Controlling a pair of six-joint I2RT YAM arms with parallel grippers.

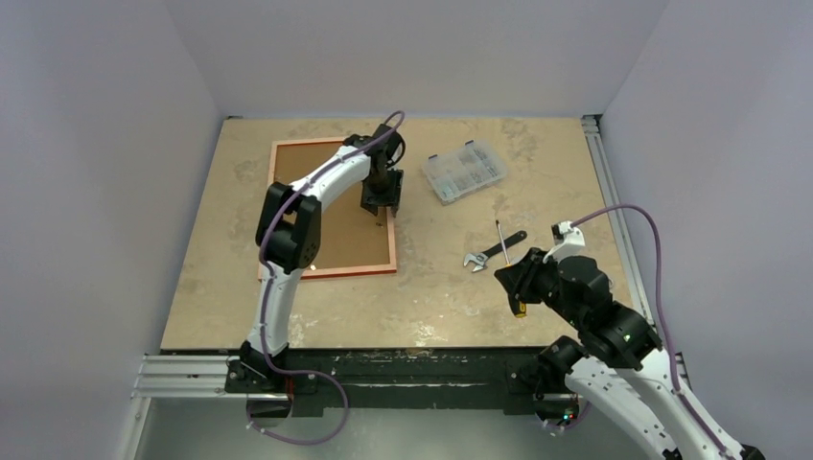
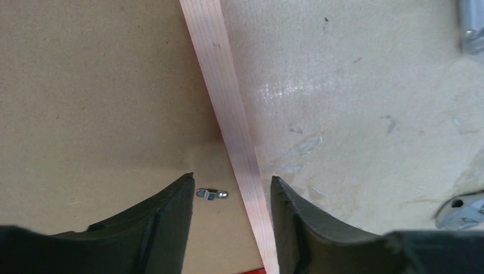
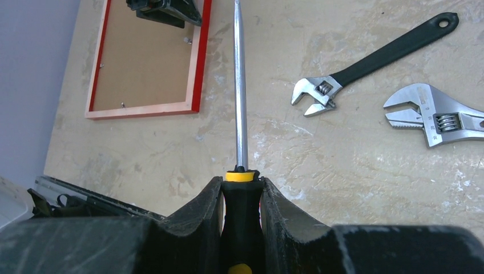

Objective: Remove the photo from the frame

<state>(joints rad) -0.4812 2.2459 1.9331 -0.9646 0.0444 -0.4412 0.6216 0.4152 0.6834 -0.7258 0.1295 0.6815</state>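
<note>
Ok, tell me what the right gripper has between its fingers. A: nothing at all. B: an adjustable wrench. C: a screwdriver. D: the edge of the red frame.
C: in the right wrist view the right gripper is closed on the black-and-yellow handle of the screwdriver, whose shaft points away over the table.

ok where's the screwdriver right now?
The screwdriver is clamped in the right gripper, over the near-right part of the table in the top view, its shaft beside the black-handled wrench.

Beige mottled tabletop boxed in by plain pale walls.
The walls rise at the back, left and right, lit evenly; aluminium rails run along the table's right edge and near edge.
</note>
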